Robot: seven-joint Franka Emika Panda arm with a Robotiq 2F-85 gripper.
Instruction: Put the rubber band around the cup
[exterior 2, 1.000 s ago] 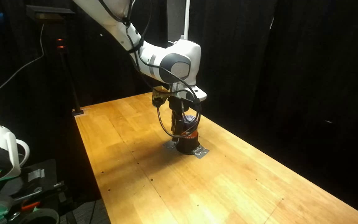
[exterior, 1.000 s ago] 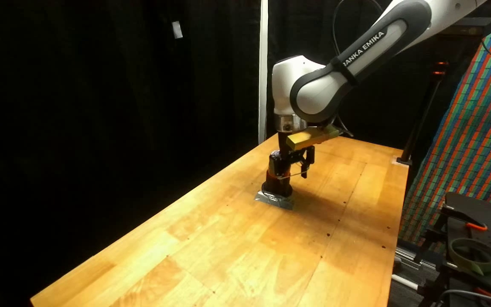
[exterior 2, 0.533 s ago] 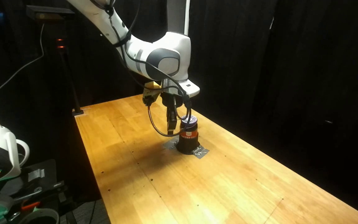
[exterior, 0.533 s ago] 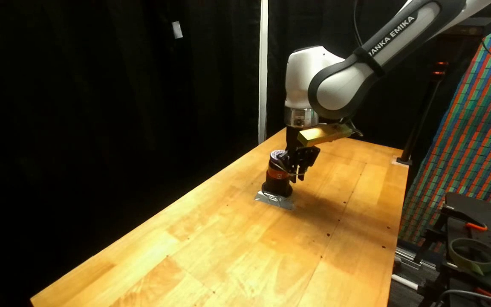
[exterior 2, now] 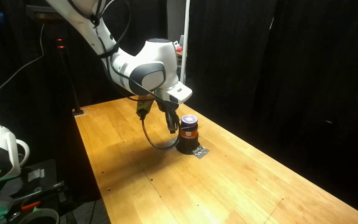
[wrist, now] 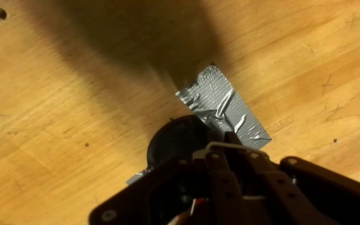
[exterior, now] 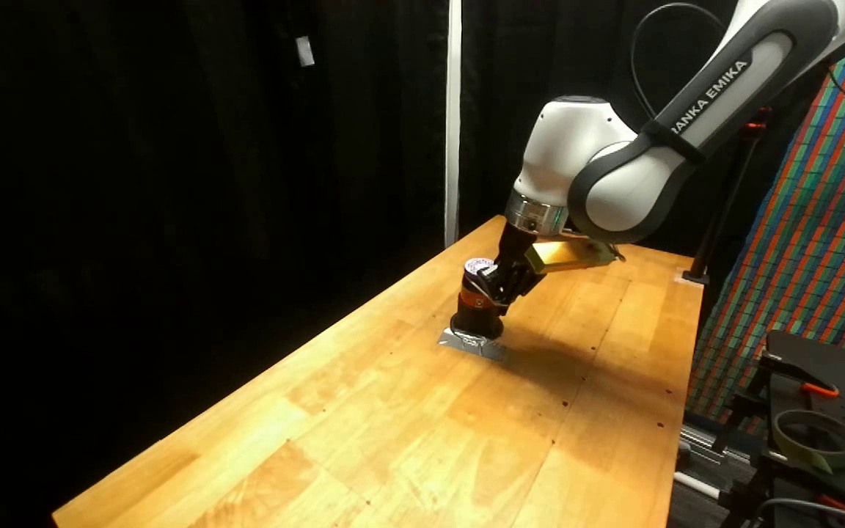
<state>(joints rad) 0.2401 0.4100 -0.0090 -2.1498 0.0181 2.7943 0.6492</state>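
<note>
The cup point(exterior 2: 187, 145) stands upright on the table, dark with an orange-red band and a pale patterned top; it shows in both exterior views. My gripper point(exterior: 505, 308) is tilted close beside its upper half. In the wrist view the gripper point(wrist: 223, 137) has its fingers drawn together, with no thing seen clamped between them. The pale rubber band point(wrist: 230, 145) passes across both fingers there. In an exterior view the rubber band point(exterior 2: 187, 128) crosses the cup's side just above the orange-red part. Its run round the cup's hidden side cannot be seen.
Silver tape point(wrist: 230, 103) fixes the cup's foot to the wooden table point(exterior: 393, 440). A black cable point(exterior 2: 154, 143) hangs in a loop from the wrist beside the cup. A pole point(exterior: 723, 198) rises at the table's far corner, and a cart with a tape roll point(exterior: 780, 441) stands alongside.
My gripper's fingers have come together from a wide spread. The arm has drawn back from the cup and tilted, uncovering the cup's top. The cup has stayed in place.
</note>
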